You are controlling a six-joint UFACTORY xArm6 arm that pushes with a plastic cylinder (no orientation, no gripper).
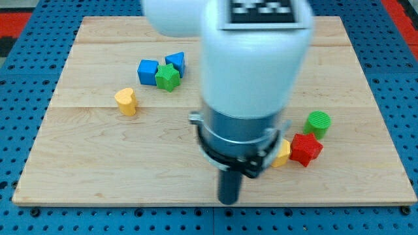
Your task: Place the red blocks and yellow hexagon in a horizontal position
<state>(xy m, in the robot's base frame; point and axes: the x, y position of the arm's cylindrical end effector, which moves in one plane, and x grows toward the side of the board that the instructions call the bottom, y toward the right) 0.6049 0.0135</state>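
My tip (pixel 228 200) low on wooden board (pixel 98 170), near view's bottom edge; bare rod, no claw, grasping nothing, touching no block. Yellow hexagon (pixel 283 154) up-right of tip, half hidden behind arm, touching red star (pixel 305 149). Green cylinder (pixel 319 123) just above star. Yellow heart (pixel 126 101) far left. Blue cube (pixel 148 70), green star (pixel 168 77), second blue block (pixel 176 61) clustered upper left.

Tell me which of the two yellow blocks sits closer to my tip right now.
The yellow block at the view's right, touching the red star block and partly hidden by the arm. It lies just right of my tip; the yellow heart block sits far left.
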